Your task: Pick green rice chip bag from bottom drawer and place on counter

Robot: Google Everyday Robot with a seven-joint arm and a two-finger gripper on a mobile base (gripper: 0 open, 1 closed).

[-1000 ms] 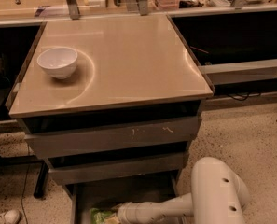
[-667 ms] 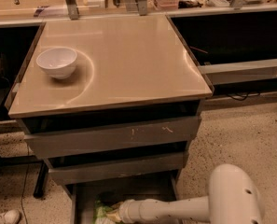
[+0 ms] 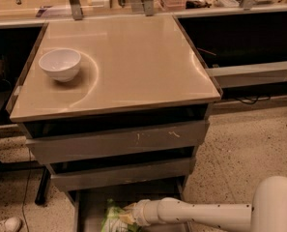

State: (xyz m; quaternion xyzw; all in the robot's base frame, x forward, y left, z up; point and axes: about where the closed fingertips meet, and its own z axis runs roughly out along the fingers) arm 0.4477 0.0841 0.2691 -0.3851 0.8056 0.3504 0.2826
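The end effector (image 3: 127, 215) is rising in the bottom drawer (image 3: 92, 204), pinching the bag (image 3: 112, 221). This step is calling for a firm pinch on the foil, then a straight lift toward the tabletop (image 3: 133, 57).

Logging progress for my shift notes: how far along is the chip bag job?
Done: the bottom drawer stands open. In hand: the gripper is down inside it, right at the green rice chip bag, which is still in the drawer; it has the foil pinched and is rising. Left: lifting the bag out and setting it on the counter, where a white bowl sits.
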